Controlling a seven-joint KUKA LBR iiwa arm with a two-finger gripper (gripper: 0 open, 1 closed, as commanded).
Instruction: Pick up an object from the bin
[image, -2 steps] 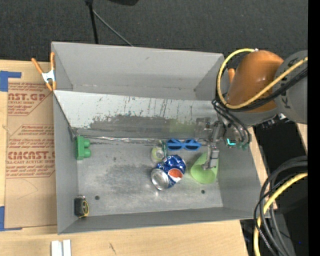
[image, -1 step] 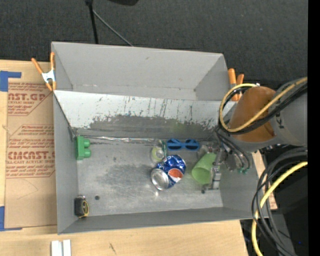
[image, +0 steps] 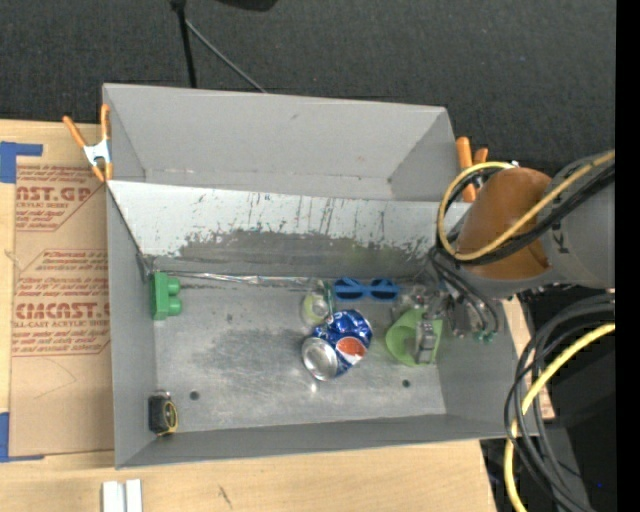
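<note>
My gripper (image: 430, 335) is low in the bin's right part, reaching in from the right. It sits right against a light green, rounded cup-like thing (image: 401, 338), overlapping its right side. Just left of that lies a crushed blue, white and red drink can (image: 338, 344) on its side. A flat blue plastic piece (image: 363, 290) rests behind them along the back wall. A small pale green and white thing (image: 318, 304) lies between the can and the back wall.
A green toy block (image: 165, 296) sits at the bin's left wall. A small black and yellow tape measure (image: 162, 412) lies in the front left corner. The arm's orange cover and yellow cables hang over the bin's right rim.
</note>
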